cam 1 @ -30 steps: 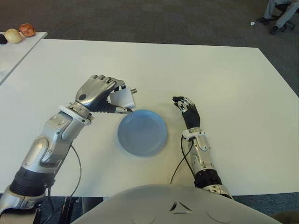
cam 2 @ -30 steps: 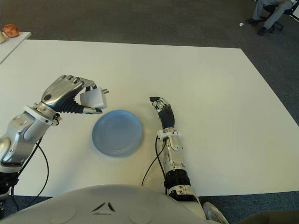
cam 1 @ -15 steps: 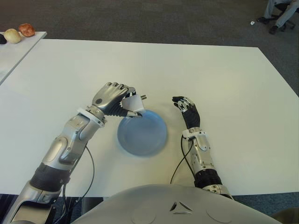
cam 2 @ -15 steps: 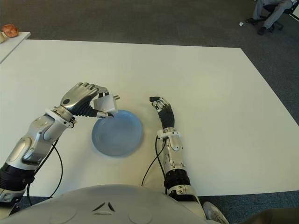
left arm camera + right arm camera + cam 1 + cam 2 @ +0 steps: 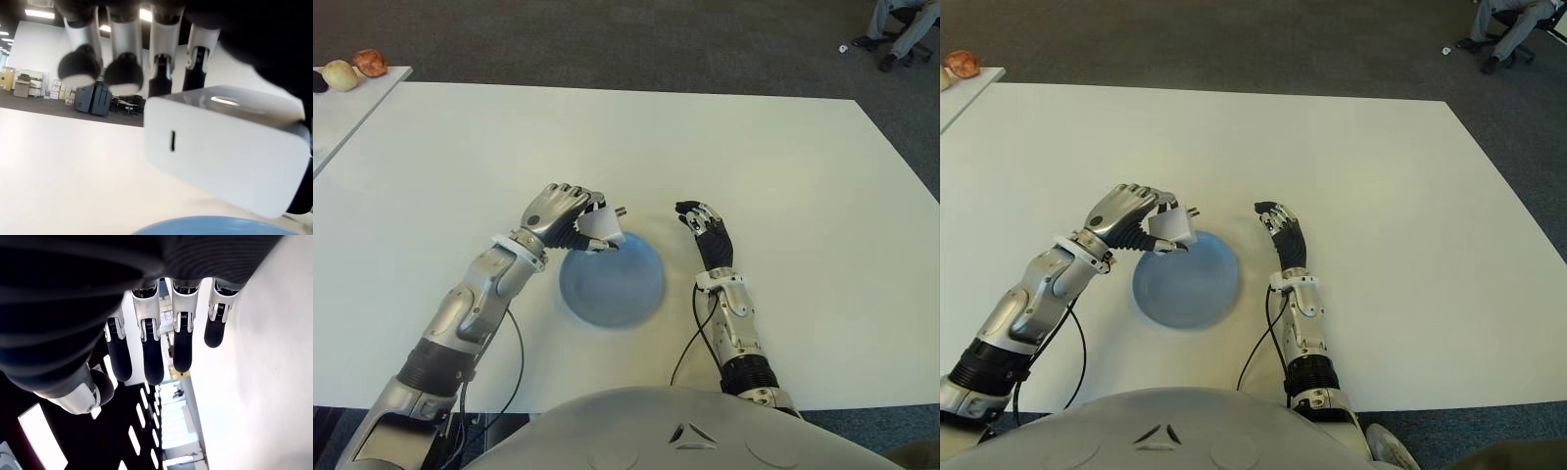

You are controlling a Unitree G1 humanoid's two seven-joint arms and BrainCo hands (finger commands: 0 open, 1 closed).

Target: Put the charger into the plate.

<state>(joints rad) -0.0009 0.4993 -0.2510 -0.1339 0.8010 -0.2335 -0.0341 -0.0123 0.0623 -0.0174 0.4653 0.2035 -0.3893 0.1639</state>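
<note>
Left hand (image 5: 560,208) curled tight around small white cube-shaped plastic charger (image 5: 603,225), metal prongs pointing right and away. Charger held above far-left rim of round pale-blue plate (image 5: 617,289), clear of plate surface. Wrist view: flat face of charger with slot port toward camera, fingers (image 5: 159,54) over its top. Plate flat on white bench (image 5: 783,166), near edge, centre. Right hand (image 5: 707,227) just right of plate, fingers (image 5: 146,333) half curled and loose, holding nothing.
</note>
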